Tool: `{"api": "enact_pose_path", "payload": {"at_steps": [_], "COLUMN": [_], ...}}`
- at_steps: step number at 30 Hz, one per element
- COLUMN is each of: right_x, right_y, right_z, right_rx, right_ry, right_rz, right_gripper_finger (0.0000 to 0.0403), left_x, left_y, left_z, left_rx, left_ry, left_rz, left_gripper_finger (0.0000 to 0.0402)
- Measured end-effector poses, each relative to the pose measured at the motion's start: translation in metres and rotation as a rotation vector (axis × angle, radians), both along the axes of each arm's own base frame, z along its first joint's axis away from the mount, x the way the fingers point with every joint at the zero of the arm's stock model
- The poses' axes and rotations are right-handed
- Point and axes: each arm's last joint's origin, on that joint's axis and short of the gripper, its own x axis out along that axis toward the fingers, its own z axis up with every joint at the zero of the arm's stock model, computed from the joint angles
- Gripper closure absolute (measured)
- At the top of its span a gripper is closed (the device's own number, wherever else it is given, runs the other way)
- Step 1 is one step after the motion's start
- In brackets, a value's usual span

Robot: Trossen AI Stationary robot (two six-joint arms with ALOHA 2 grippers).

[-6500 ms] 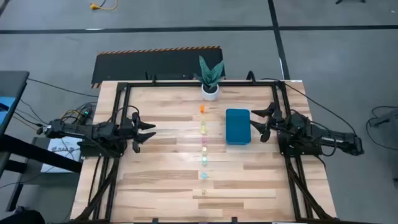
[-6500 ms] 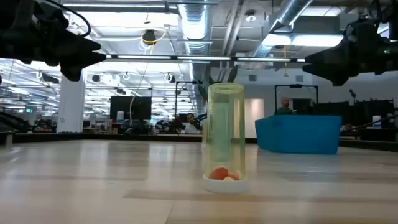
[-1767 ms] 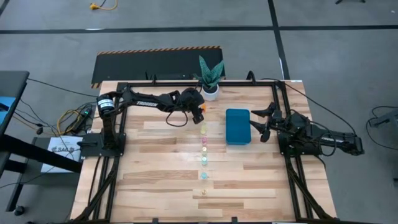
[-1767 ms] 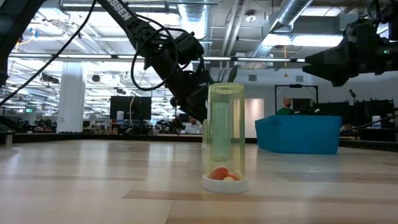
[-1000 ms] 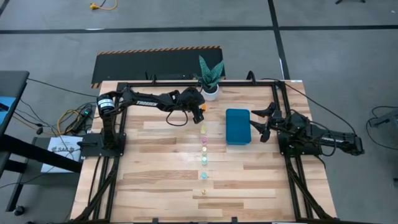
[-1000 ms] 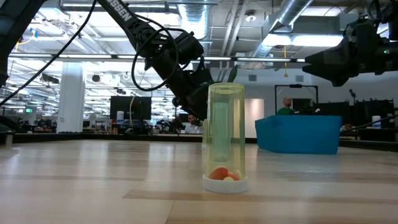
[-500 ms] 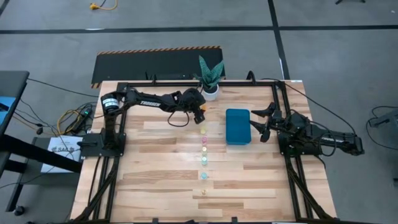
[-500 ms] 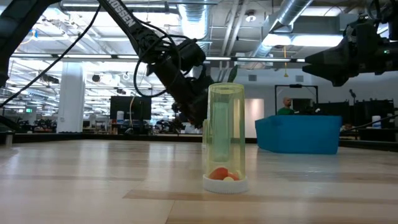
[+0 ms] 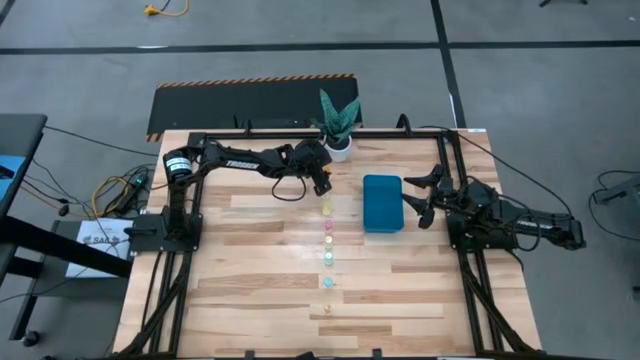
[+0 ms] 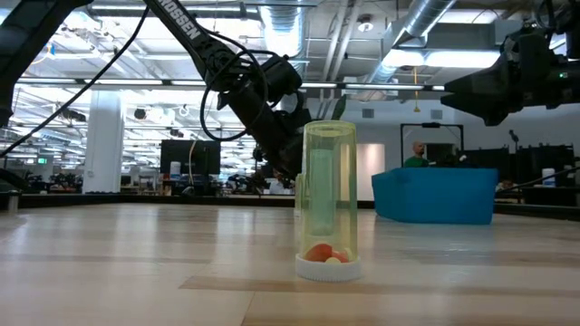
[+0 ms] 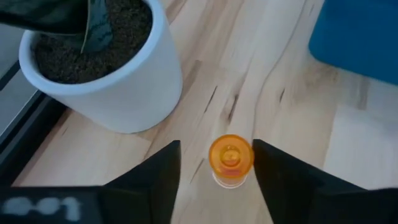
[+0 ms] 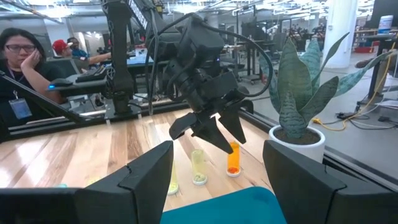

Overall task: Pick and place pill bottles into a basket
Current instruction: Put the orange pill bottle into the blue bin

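You get even, bright light from above on the desk (image 9: 260,260), with only soft, short shadows under the arms and a pale sheen along the middle planks. In the low view the ceiling lights (image 10: 272,36) behind burn out to white glare, so the arms read as near silhouettes, and the closest yellow bottle (image 10: 328,199) is sharp while the room behind goes soft. In your left wrist view the white pot (image 11: 99,68) and orange bottle (image 11: 231,159) look slightly soft, perhaps from motion, and the dark fingers (image 11: 149,180) are blurred.
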Motion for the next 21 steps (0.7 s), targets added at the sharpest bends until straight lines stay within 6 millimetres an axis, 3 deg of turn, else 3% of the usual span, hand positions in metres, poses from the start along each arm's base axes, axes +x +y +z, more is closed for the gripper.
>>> {"api": "enact_pose_path", "payload": {"at_steps": [10,21], "right_x": [0.0000,0.0000], "right_y": [0.0000,0.0000], "right_z": [0.0000,0.0000], "right_rx": [0.000,0.000], "right_ry": [0.000,0.000], "right_rz": [0.000,0.000], "right_gripper_finger": [0.0159,0.0159], "left_x": [0.0008,0.0066], "left_y": [-0.0010,-0.0013], "left_z": [0.0003,0.0090], "left_rx": [-0.022,-0.060], "left_ry": [-0.015,-0.059], "left_rz": [-0.027,-0.048], "left_gripper_finger": [0.0323,0.0312]}}
